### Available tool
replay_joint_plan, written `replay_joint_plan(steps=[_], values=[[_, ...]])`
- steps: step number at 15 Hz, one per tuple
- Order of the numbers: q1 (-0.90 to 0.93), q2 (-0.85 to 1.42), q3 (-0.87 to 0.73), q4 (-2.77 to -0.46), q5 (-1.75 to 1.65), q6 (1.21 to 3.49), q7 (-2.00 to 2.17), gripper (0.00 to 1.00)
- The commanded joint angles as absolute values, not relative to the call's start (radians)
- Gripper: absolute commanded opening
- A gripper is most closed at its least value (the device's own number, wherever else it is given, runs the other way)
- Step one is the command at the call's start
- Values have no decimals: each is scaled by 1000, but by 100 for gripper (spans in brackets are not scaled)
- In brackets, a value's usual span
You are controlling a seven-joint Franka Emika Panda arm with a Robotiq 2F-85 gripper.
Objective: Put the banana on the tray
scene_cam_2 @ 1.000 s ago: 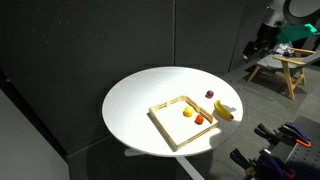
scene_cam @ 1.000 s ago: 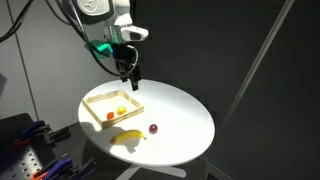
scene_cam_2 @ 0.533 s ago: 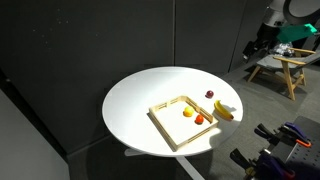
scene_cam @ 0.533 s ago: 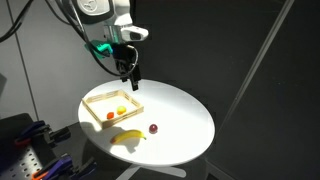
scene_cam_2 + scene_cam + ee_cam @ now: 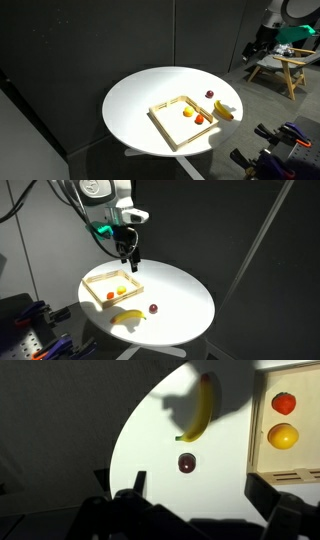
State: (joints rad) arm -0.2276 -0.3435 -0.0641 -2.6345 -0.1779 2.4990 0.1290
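Note:
The yellow banana [image 5: 127, 318] lies on the round white table [image 5: 180, 295] just outside the tray's near edge; it also shows in the other exterior view [image 5: 225, 111] and in the wrist view [image 5: 199, 406]. The wooden-rimmed tray [image 5: 92, 283] holds a small yellow piece and a small red piece; it shows in an exterior view [image 5: 162, 122] and at the right of the wrist view [image 5: 252, 420]. My gripper [image 5: 130, 260] hangs high above the table, over the open space beside the tray, open and empty. Its fingers frame the bottom of the wrist view [image 5: 195, 482].
A small dark red round fruit [image 5: 153, 308] sits on the table near the banana; it also shows in the wrist view [image 5: 186, 462]. A wooden armchair [image 5: 281, 68] stands behind the table. Black equipment with red parts sits at the floor [image 5: 30, 330].

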Motion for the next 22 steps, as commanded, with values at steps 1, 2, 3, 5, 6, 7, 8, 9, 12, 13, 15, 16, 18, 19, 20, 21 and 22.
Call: replay_joint_plan(steps=[1,2,3,5,6,7,8,9,12,13,15,16,18,19,20,21,22], values=[[-201,-292,-87,-2566,-128,2430,108,100],[-199,-278,-88,-2548,-119,2411,110,100],[-196,-263,-90,-2532,-109,2394,109,100],[-189,-238,-95,-2499,-94,2356,103,100],[-186,-222,-97,-2480,-88,2340,105,100],[-183,-208,-99,-2463,-82,2323,104,100],[-182,-191,-100,-2446,-79,2307,108,100],[-181,-171,-99,-2427,-81,2287,115,100],[-183,-110,-98,-2380,-96,2234,145,100],[-182,-87,-98,-2365,-99,2216,150,100],[-179,-42,-101,-2339,-100,2194,154,100],[-178,-21,-102,-2329,-99,2189,153,100],[-176,15,-106,-2314,-87,2197,137,100],[-175,29,-108,-2312,-81,2213,131,100],[-175,42,-109,-2312,-76,2232,123,100],[-175,54,-110,-2312,-74,2245,117,100],[-174,64,-112,-2315,-72,2266,111,100]])
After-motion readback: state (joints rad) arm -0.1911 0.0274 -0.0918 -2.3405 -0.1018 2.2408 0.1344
